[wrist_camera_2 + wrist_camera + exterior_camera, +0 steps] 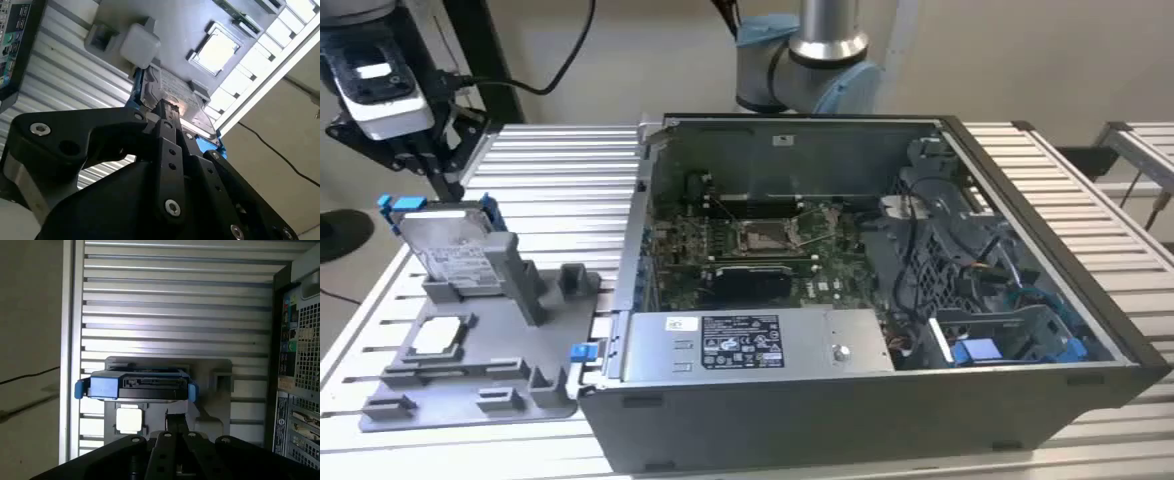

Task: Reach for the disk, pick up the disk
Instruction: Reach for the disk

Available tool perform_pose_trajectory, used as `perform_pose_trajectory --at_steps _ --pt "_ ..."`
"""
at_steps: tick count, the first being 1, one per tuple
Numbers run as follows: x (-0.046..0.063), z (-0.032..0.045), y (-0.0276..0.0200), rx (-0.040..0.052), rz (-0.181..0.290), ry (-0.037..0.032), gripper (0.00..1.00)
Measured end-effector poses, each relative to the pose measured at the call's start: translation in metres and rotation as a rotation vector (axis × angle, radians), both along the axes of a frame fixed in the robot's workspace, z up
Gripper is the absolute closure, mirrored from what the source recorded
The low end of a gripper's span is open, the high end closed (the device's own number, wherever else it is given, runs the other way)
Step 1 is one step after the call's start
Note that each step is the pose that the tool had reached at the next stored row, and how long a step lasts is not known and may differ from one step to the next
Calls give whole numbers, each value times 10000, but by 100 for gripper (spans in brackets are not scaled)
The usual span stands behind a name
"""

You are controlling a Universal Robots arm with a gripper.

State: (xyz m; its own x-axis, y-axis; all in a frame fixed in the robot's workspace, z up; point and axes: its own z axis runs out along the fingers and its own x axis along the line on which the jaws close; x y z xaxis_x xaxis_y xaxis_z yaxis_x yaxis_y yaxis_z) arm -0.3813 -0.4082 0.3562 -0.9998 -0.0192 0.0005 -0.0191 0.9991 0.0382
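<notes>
The disk (454, 248) is a silver-grey drive with a white label and blue bracket tabs. It stands on edge in a grey holder (487, 385) at the exterior view's left. My gripper (440, 172) hangs just above and behind its top edge, apart from it. In the second wrist view the black fingers converge to one tip at the gripper (165, 107), close over the disk (175, 92). The first wrist view has the disk (145, 384) edge-on, with the gripper (176, 419) a short way off. The fingers look shut with nothing between them.
An open computer case (1067, 400) with its motherboard exposed takes up the middle and the exterior view's right. A small silver square chip (440, 335) lies flat in the holder below the disk. Everything rests on a ribbed metal table (547, 170).
</notes>
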Motion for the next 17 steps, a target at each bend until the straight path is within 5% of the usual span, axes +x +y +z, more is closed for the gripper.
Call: perform_pose_trajectory --at_steps 14,17 --pt "-1 0 1 0 0 1 100" --pt "-10 -2 36 0 -1 -1 100"
